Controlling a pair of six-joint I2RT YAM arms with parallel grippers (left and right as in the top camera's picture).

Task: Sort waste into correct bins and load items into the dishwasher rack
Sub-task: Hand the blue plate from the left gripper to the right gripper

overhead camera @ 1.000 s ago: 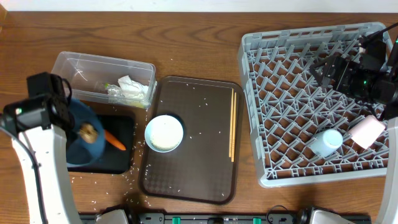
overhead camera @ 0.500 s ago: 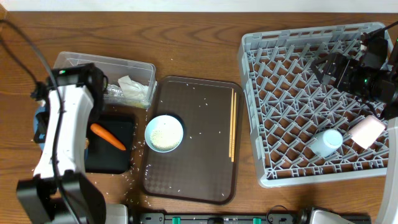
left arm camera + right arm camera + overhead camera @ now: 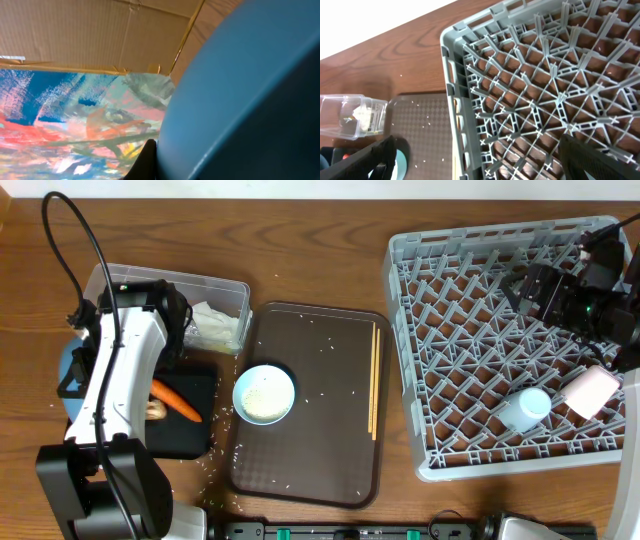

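Robot lab tabletop, wooden table (image 3: 300, 250), cardboard backdrop (image 3: 75, 30), grey dishwasher rack (image 3: 470, 330)

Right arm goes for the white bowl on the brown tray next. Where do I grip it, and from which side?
Take the white round bowl by its rim, one finger inside and one outside, coming straight down from above. It sits upright, mouth open, with what looks like rice inside, so keep it level. Pick its right-hand rim, facing the open middle of the dark brown serving tray.
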